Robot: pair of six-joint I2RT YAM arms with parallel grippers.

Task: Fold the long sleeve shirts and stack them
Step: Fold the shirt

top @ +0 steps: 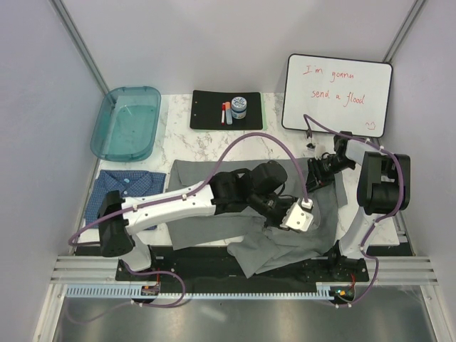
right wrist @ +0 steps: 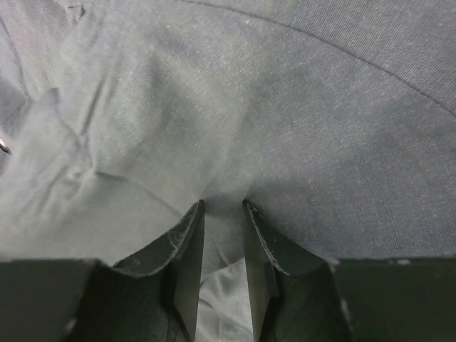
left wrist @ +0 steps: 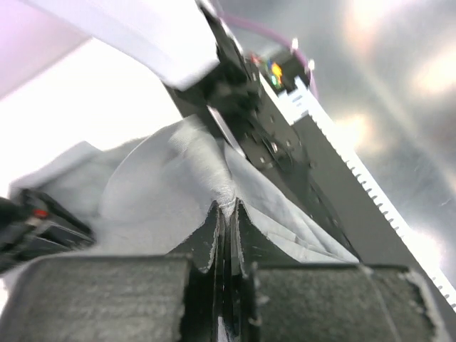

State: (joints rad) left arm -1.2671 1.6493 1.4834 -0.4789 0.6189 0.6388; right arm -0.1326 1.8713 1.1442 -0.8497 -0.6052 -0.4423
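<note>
So the grey shirt [top: 206, 189] is sprawled across the middle of the tabletop [top: 214, 142], long axis running left to right, with a rumpled bit slumping over the near edge. Plain grey, soft, pretty creased. Both arms are at its right end, so most of the cloth lies to their left. The left gripper [left wrist: 226, 214] is clamped tight on a pinched ridge near the near edge, and the right gripper [right wrist: 223, 214] is part open just over the same fabric further back. The blue shirt [top: 114, 187] sits folded at the near left, well apart.
</note>
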